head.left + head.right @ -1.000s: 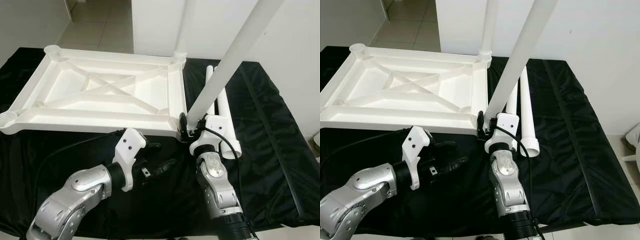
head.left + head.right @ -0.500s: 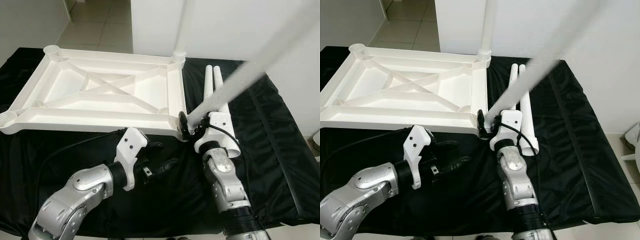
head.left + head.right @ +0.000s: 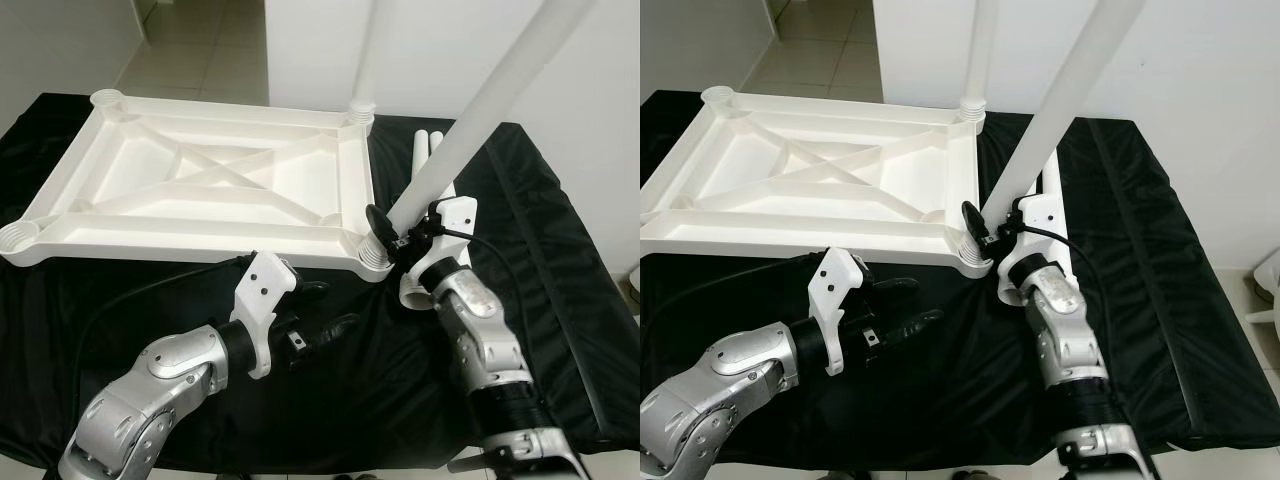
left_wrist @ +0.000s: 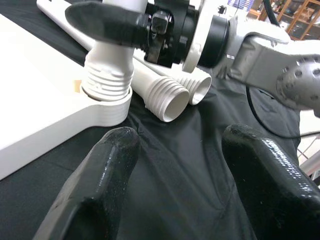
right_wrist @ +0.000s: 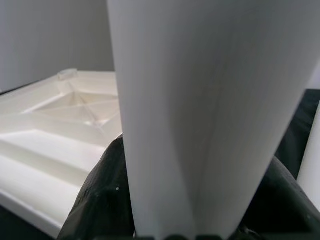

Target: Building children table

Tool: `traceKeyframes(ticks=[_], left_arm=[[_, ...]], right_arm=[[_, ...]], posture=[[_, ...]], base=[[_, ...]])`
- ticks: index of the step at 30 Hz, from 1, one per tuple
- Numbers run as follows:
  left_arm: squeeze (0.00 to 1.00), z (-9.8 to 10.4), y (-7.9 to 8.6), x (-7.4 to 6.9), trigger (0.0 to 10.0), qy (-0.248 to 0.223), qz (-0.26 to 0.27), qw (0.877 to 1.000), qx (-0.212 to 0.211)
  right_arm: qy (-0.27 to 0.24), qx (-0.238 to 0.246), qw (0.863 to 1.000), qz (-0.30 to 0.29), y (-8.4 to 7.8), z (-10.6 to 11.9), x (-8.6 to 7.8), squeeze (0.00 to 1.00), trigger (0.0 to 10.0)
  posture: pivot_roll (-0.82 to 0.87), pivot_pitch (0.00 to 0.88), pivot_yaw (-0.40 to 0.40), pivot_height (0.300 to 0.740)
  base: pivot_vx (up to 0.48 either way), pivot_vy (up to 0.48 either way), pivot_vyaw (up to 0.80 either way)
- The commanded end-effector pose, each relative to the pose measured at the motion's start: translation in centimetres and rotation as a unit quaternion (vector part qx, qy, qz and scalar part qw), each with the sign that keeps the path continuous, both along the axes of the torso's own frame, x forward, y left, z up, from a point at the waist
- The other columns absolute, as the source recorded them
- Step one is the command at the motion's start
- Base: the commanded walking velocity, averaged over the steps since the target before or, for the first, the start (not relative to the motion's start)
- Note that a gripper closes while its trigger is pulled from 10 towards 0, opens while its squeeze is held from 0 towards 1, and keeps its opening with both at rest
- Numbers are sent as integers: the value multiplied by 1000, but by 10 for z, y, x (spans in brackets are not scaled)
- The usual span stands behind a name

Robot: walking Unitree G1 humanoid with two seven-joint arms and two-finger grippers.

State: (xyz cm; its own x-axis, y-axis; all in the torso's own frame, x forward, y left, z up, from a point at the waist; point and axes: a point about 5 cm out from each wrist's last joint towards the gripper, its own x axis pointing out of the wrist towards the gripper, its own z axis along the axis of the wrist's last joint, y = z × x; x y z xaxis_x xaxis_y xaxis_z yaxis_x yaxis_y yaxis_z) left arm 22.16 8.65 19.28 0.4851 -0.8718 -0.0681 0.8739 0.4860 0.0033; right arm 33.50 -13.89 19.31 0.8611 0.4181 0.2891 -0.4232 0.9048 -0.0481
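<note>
The white tabletop (image 3: 180, 245) lies upside down on black cloth. One white leg (image 3: 372, 50) stands upright in its far right corner. My right gripper (image 3: 395, 230) is shut on a second long white leg (image 3: 480, 110), which tilts up and to the right. That leg's ribbed end (image 4: 107, 80) sits in the near right corner socket (image 3: 377, 255). Two more legs (image 3: 430, 150) lie on the cloth just right of the tabletop, with their ribbed open ends (image 4: 170, 100) toward me. My left gripper (image 3: 335, 307) hovers open over the cloth in front of that corner, holding nothing.
The black cloth (image 3: 560, 260) covers the whole work surface, with bare room to the right of the lying legs. A white wall (image 3: 450, 40) rises close behind. Tiled floor (image 3: 190, 50) lies beyond the far left edge.
The held leg swung through a blur and now stands steeper, its ribbed end set in the near right corner socket. My right forearm shifted right. The left gripper barely moved.
</note>
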Motion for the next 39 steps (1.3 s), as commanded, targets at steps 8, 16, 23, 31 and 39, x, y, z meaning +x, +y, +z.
traceKeyframes(ticks=[8,16,23,31,39], left_arm=[[0,-4,0,-2,10000,9,6,1000,8],[0,-4,1,-2,10000,10,3,1000,11],[0,-4,0,-2,10000,11,0,1000,10],[0,-4,-1,-3,10000,15,-1,1000,9],[0,-5,2,-4,10000,17,1,1000,13]], right_arm=[[22,11,999,47,-5,0,3,0,4078],[47,-36,994,88,-1,-7,0,0,10000],[26,-95,988,116,1,-7,-5,0,10000],[6,-85,993,82,16,-11,-6,0,10000],[5,-30,997,74,35,-13,-13,0,10000]], posture=[[-6,127,-34,740],[-10,134,-28,740],[-15,139,-26,740],[-10,142,-27,740],[-5,144,-22,740]], base=[[0,0,0],[0,0,0],[0,0,0],[0,0,0],[0,0,0]])
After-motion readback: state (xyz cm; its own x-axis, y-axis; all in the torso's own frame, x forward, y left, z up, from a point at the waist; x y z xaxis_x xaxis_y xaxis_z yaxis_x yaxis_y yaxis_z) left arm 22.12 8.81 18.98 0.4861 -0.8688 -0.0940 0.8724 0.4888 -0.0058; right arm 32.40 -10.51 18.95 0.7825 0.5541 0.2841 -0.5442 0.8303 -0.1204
